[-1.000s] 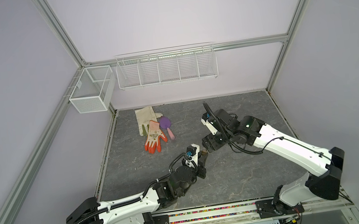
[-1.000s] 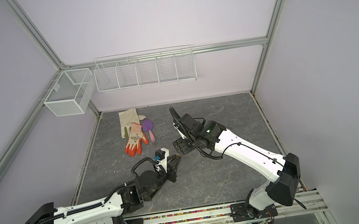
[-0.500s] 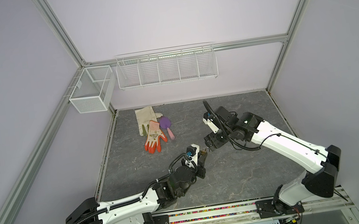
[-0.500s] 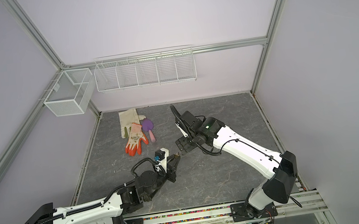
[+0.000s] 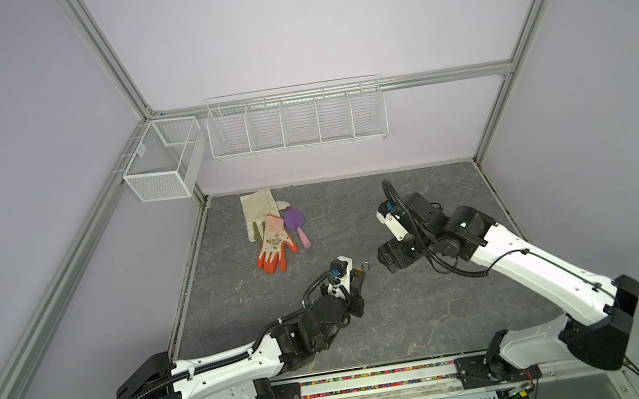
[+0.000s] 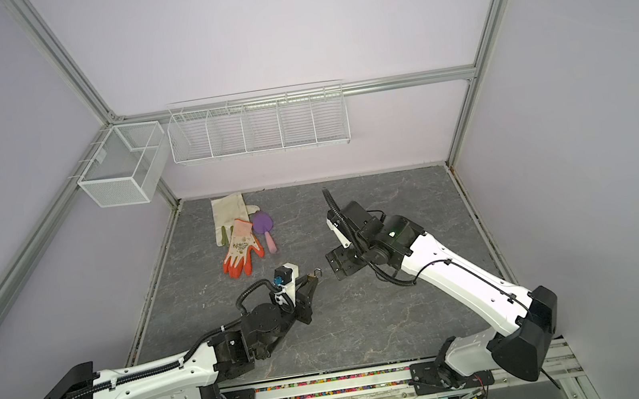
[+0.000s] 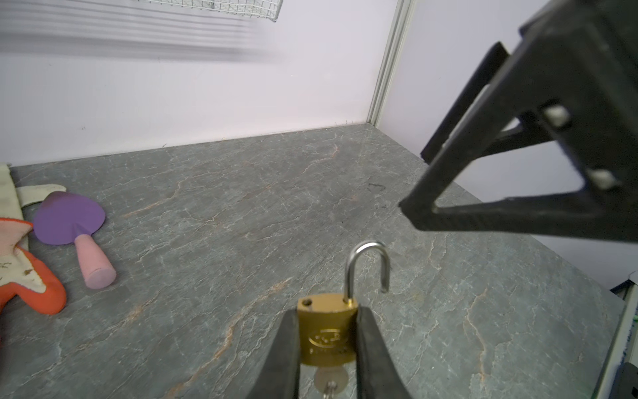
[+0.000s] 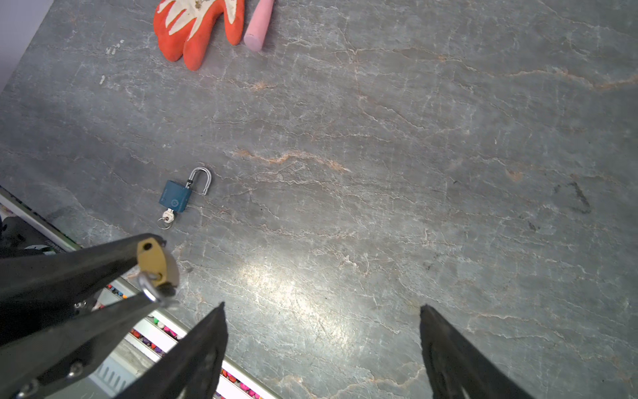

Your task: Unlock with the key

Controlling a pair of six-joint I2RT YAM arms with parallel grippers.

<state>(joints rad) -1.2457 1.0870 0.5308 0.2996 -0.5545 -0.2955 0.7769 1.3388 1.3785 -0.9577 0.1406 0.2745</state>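
My left gripper (image 7: 327, 311) is shut on the sides of a small brass padlock (image 7: 327, 331), held above the table. Its steel shackle (image 7: 367, 266) stands swung open, and the key (image 7: 330, 380) sits in the keyhole between the fingers. Both top views show the padlock (image 5: 360, 273) (image 6: 312, 279) at the left gripper's tip. My right gripper (image 5: 388, 259) (image 8: 321, 305) hangs open and empty just right of the padlock (image 8: 157, 264), apart from it. Its fingers (image 7: 518, 193) show in the left wrist view.
A blue padlock (image 8: 176, 198) with an open shackle and a key lies on the grey table (image 5: 429, 312) beneath the left gripper. An orange glove (image 5: 273, 246), a cream glove (image 5: 258, 212) and a purple trowel (image 5: 295, 220) lie at the back left. Wire baskets (image 5: 295, 120) hang on the wall.
My right gripper has drawn a little to the right, away from the padlock. The left gripper holds the padlock in the same place.
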